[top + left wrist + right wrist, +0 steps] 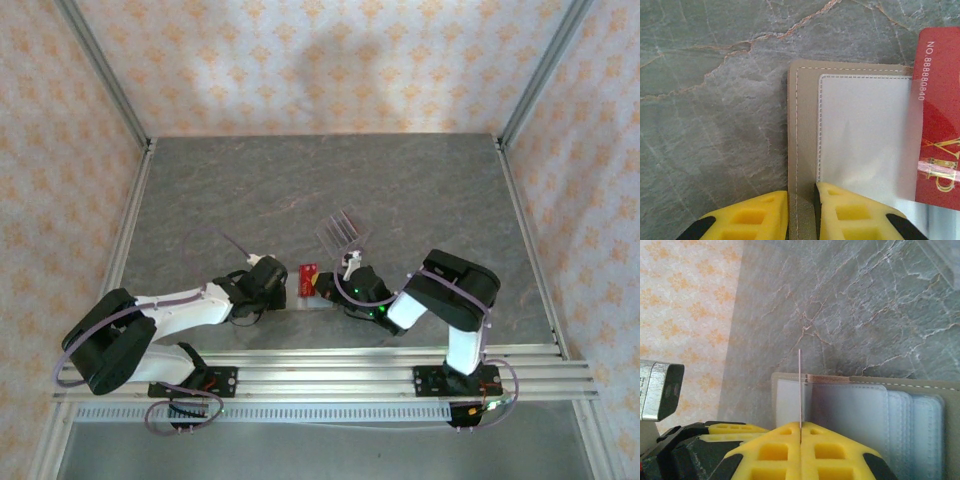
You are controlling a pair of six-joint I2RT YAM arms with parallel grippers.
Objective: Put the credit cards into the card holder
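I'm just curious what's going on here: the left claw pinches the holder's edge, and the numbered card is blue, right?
Not quite: the numbered card is red, not blue, as the left wrist view shows. The left gripper does pinch the card holder at its edge.

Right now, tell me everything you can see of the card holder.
The card holder lies open and flat on the grey marbled table, between the two arms. It looks like tan leather with pale stitching, with clear plastic pockets, several overlapping in the right wrist view. A red card is held above the pockets. The left hand pinches one edge; the right hand holds that thin card edge-on over it, contact unclear.
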